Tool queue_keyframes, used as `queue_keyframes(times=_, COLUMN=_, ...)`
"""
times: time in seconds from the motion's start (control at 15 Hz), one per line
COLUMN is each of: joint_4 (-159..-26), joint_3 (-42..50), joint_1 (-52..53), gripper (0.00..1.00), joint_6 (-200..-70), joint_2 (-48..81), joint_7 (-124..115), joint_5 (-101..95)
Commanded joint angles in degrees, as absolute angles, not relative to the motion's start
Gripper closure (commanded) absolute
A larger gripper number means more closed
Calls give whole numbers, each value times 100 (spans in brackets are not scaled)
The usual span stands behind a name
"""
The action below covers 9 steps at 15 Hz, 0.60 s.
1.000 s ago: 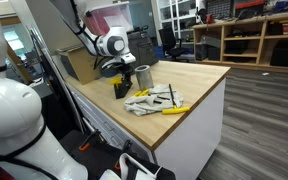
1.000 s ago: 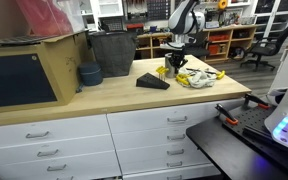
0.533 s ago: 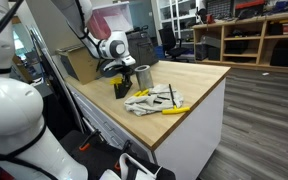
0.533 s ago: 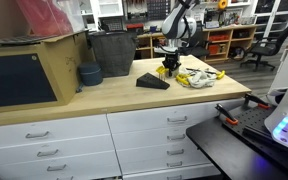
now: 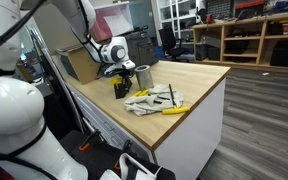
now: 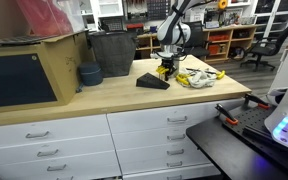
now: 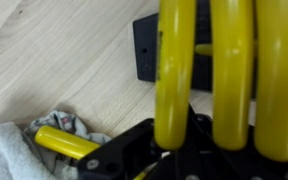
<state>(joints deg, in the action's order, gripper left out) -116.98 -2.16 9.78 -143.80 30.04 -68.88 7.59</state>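
Although the wooden counter (image 5: pixel 199 80) is wide, the white cloth (image 6: pixel 196 78) with loose tools lies near one corner. Just beside it the jaws, pressed together, hang empty low over the counter. With a weak grip, I think it may slip onto the black wedge (image 6: pixel 152 81).

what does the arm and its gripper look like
The arm is white, with smooth rounded shells and darker parts at the joints. The gripper at its end is black and blocky; the wrist view shows its black body along the lower edge. No markings are readable.
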Motion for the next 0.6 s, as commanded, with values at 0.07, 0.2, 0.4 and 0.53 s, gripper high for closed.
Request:
queue_keyframes(times=0.07, joint_4=-11691, joint_3=-287, joint_1=950, gripper=100, joint_6=-14266, joint_2=3099, joint_7=-6415, joint_5=908)
queue_keyframes(times=0.2, joint_4=-11715, joint_3=-450, joint_1=830, gripper=100, joint_6=-14180, joint_2=3127, joint_7=-6011, joint_5=1092)
queue_keyframes(times=0.4, joint_4=-11745, joint_3=-575, joint_1=735, gripper=100, joint_6=-14028, joint_2=3131, joint_7=-5458, joint_5=1377)
queue_keyframes(times=0.53, joint_4=-11735, joint_3=-575, joint_1=708, gripper=100, joint_6=-13925, joint_2=3124, joint_7=-5195, joint_5=1522)
